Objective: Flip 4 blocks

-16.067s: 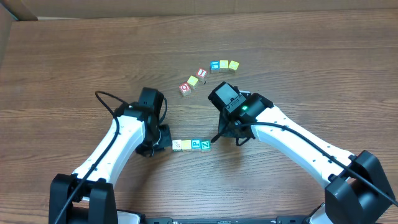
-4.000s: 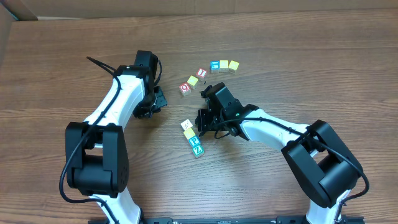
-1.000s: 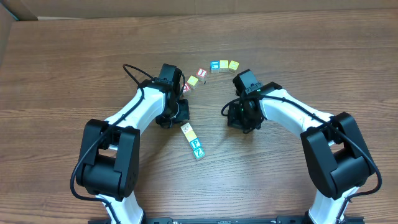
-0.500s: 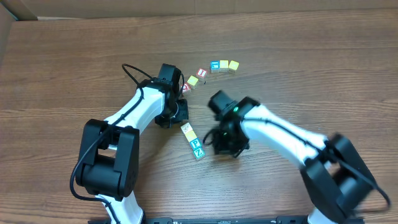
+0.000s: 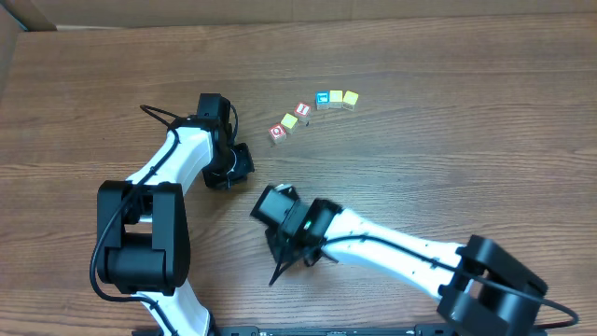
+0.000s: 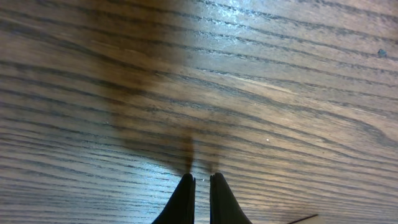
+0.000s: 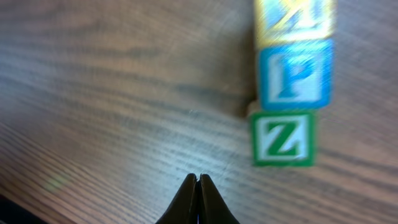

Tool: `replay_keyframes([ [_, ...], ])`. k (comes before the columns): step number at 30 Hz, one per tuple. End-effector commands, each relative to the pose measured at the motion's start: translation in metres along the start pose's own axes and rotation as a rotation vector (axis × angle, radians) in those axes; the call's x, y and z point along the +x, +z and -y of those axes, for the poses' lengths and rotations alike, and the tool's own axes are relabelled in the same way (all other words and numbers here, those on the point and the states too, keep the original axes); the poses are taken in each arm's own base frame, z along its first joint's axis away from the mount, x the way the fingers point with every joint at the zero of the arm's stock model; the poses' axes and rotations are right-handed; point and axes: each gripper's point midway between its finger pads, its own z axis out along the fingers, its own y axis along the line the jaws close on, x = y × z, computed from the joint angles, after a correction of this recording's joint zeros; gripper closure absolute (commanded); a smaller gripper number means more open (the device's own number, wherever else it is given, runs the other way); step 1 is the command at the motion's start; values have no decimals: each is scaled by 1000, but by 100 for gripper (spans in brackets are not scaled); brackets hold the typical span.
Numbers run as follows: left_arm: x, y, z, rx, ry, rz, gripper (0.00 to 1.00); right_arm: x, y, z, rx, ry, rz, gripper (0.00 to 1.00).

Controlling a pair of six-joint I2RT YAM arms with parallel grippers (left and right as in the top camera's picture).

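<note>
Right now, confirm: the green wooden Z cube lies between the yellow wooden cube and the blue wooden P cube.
No. The blue wooden P cube lies between the yellow wooden cube and the green wooden Z cube, per the right wrist view.

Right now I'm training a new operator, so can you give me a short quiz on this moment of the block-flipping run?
1. True or false: in the right wrist view, the right gripper is shut and holds no block.
2. Multiple choice: in that view, which block sits directly beside the green Z block? A) a red block; B) the blue P block; C) no block at all.
3. Fill in: the left wrist view shows only the left gripper, shut, above the bare wooden ____.

Key: 1 true; 2 B; 3 table.
</note>
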Motion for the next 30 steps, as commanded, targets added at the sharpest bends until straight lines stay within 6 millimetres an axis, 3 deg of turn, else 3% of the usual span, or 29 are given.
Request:
replay_keyframes([
  [1,3,2,3,6,-1,-10,96,-17,-5,-12,38,1,57,96],
  [6,4,2,2,4,-1,-12,96,-29,0,-22,55,-1,38,96],
  [8,5,2,2,2,-2,-16,96,-25,17,-14,102,-2,11,96],
  [12,5,2,2,2,-2,-15,96,-20,30,-5,147,-3,-15,96],
  [30,5,2,2,2,-2,-16,96,-25,28,12,237,47,32,96],
])
